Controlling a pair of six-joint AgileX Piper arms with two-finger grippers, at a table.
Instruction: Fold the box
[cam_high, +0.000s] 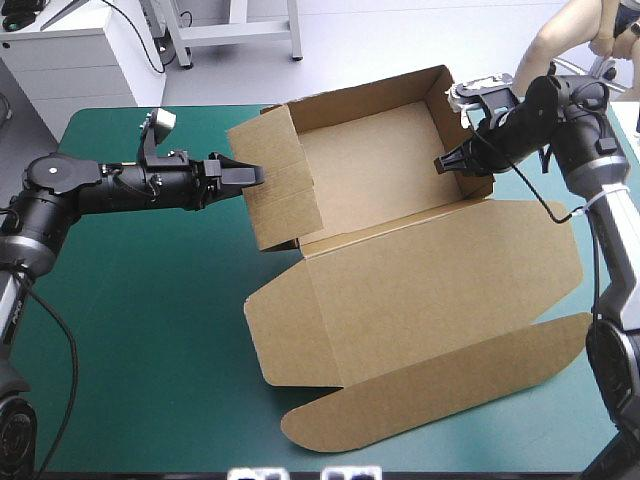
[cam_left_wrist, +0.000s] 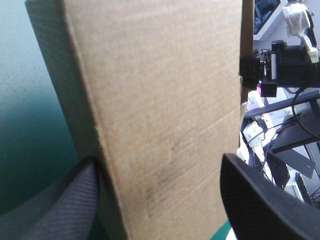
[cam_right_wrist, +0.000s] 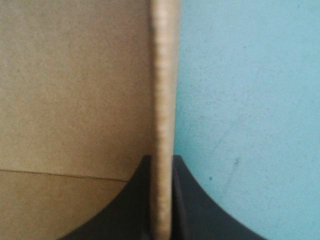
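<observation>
Box (cam_high: 400, 170), just one, sits on the teal-green cover (cam_high: 150, 320), an open tray, lid flat. My right pincer (cam_high: 440, 163) grips its right wall, hiding that wall's middle. My left pincer (cam_high: 252, 175) stands spread at the left wall.

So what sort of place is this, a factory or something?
Probably a robotics test lab rather than a factory: a single teal-green table, with a robot's left hand and right hand working on one brown box, its tray formed and its lid lying flat.

The high view looks forward and down over the whole worktop (cam_high: 150, 380). Each wrist view sits close against one box (cam_high: 400, 270) wall.
</observation>
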